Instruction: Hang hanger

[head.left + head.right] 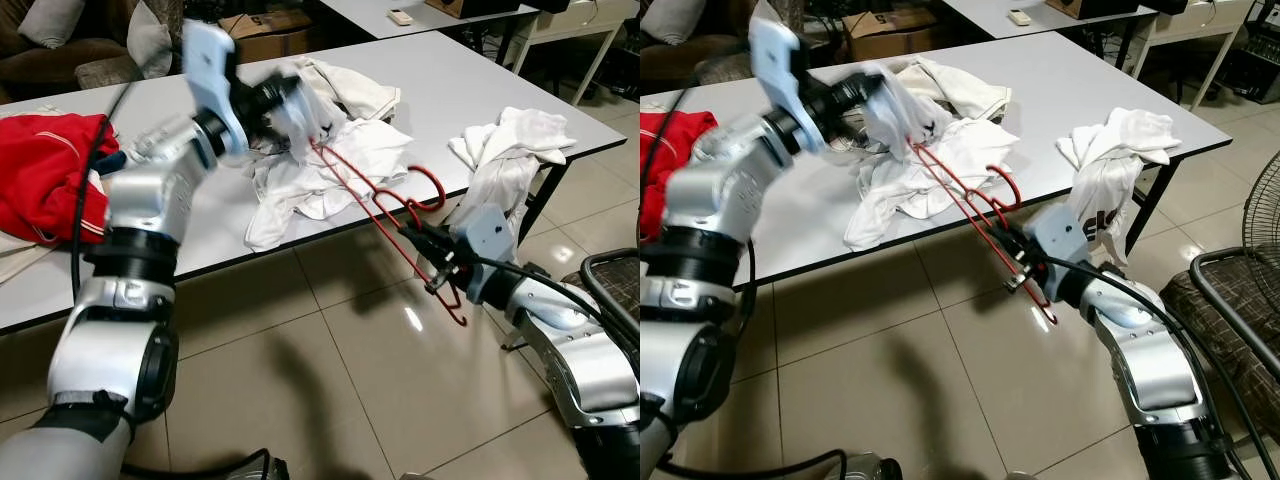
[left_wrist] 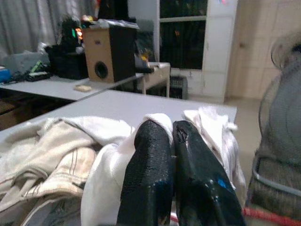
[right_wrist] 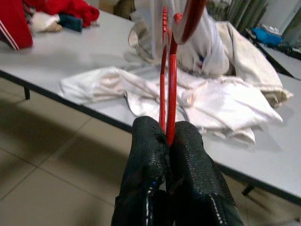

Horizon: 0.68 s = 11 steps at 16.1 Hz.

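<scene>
A red wire hanger (image 3: 172, 80) slants from the pile of white shirts (image 1: 330, 170) on the table down past the table's front edge. My right gripper (image 1: 412, 235) is shut on the hanger's lower part, just above table height over the floor; in the right wrist view the red wires run out between the black fingers (image 3: 188, 155). My left gripper (image 1: 285, 100), blurred, is raised over the pile and shut on a fold of white shirt (image 2: 157, 120), lifting it where the hanger's upper end goes into the cloth.
The grey table (image 1: 450, 80) also carries a red garment (image 1: 45, 175) at its left and another white garment (image 1: 510, 150) draped over its right corner. A dark wire frame with a cushion (image 1: 1240, 280) stands by my right arm. Tiled floor lies below.
</scene>
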{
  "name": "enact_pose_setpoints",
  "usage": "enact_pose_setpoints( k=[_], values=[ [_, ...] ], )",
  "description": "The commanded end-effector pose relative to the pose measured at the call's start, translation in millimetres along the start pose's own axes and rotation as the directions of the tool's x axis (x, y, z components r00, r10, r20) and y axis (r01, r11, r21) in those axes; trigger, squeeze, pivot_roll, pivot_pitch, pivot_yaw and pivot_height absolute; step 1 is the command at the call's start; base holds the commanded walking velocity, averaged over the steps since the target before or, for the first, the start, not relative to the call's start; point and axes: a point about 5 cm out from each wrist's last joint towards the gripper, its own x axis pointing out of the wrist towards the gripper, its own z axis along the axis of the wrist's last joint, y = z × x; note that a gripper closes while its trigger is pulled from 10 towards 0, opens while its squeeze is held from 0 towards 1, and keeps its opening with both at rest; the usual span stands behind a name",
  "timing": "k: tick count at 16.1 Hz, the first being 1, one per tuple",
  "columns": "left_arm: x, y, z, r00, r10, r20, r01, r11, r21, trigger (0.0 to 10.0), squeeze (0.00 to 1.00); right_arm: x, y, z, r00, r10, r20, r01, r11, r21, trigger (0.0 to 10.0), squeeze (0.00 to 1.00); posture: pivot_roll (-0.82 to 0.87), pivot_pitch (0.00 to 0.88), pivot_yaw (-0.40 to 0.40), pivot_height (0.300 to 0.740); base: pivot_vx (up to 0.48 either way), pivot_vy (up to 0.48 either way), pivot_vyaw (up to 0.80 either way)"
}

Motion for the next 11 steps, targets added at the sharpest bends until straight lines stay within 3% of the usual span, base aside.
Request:
enact_pose_setpoints(
  k=[1,7,9,11],
  values=[
    [-0.3,-3.5,5.9,1.0,-0.028,0.004,0.028,0.998,0.064,0.0,0.0,4.3,-0.2,11.8,0.999,0.01,0.036,-0.009,1.0,-0.007,10.0,0.0,-0.17,0.0,0.066,0.74,0.0,0.0,0.0],
    [-1.9,-27.4,6.4,0.979,-0.203,-0.019,0.204,0.977,0.069,0.0,0.0,24.4,-8.2,10.0,1.0,-0.004,0.02,0.004,1.0,-0.006,10.0,0.0,-0.16,0.0,0.057,0.74,0.0,0.0,0.0],
    [-2.8,-25.8,3.5,0.982,-0.18,-0.058,0.185,0.978,0.096,0.0,0.0,28.1,-9.0,7.2,1.0,-0.003,-0.021,0.002,1.0,-0.016,10.0,0.0,-0.16,0.0,0.053,0.74,0.0,0.0,0.0],
    [-4.5,-28.6,9.4,0.979,-0.202,-0.032,0.203,0.977,0.06,0.0,0.0,27.2,-13.4,-2.9,0.996,-0.045,-0.077,0.045,0.999,0.009,10.0,0.0,-0.16,0.0,0.052,0.74,0.0,0.0,0.0]
  ],
)
